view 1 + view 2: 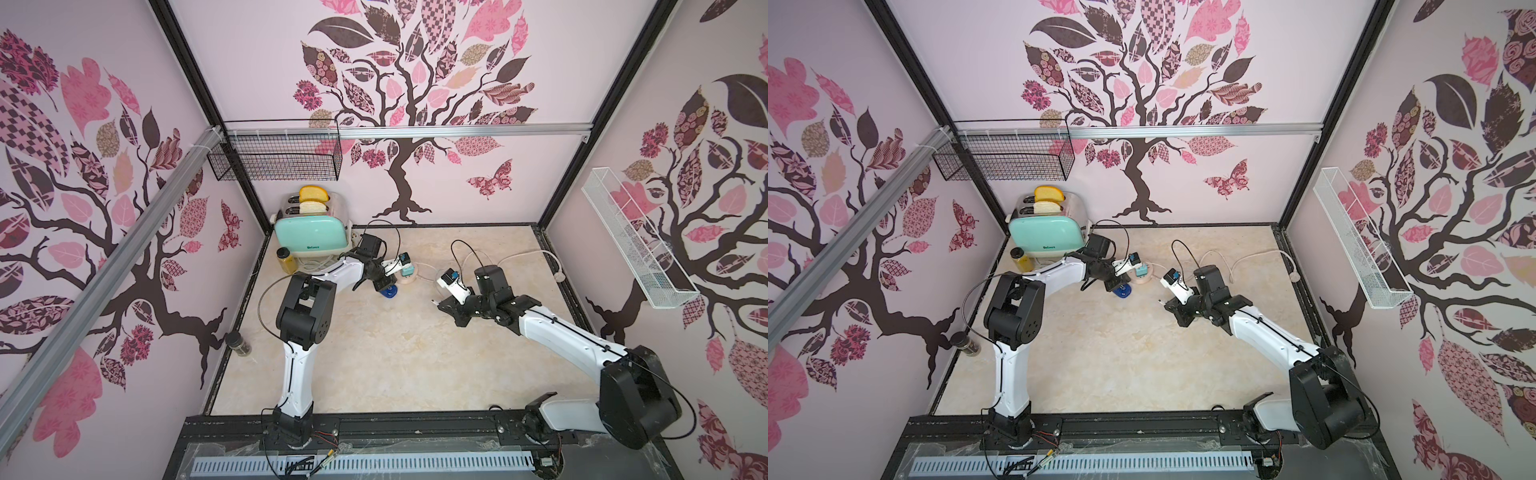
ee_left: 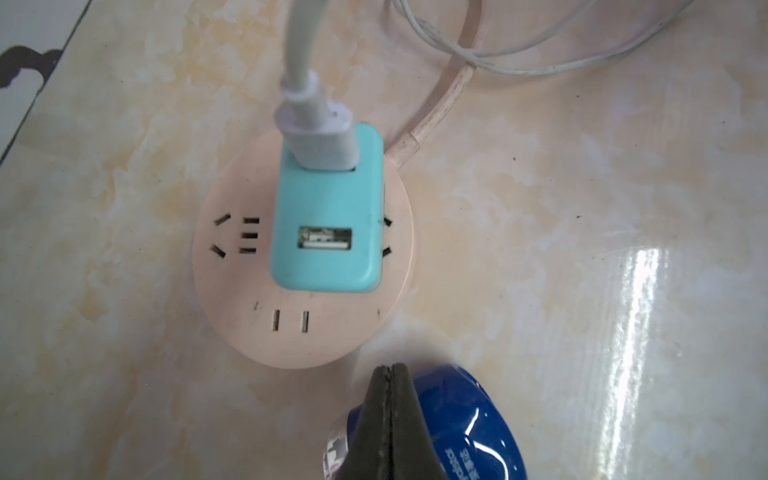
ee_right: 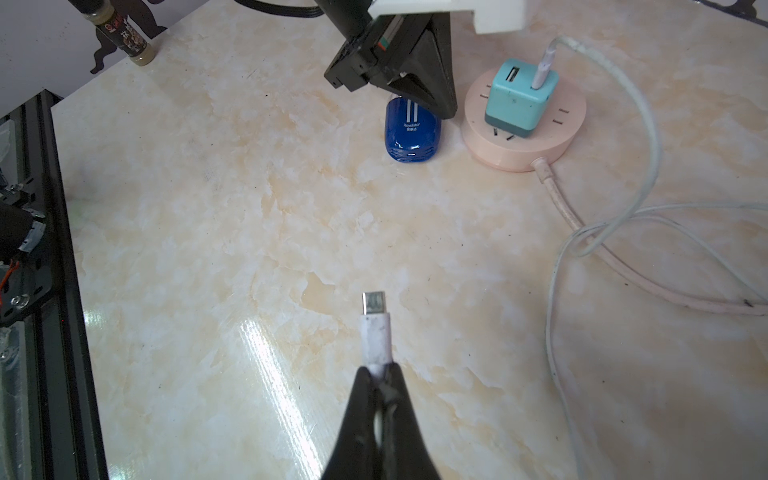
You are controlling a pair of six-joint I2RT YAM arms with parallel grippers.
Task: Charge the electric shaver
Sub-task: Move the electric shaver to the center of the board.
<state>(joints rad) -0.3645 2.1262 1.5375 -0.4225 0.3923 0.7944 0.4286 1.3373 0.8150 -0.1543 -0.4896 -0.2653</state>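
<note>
Here, the glossy, rounded shaver (image 3: 411, 135) sits on marbled tabletop (image 3: 257, 216).

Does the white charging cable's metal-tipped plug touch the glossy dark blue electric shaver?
Apart. The right wrist view shows a wide stretch of bare marble table between the plug and the shaver.

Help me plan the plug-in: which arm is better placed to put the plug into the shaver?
Right. The right gripper is shut on the plug, whose metal tip points toward the shaver. The left gripper is shut, holds no cable, and sits at the shaver.
</note>
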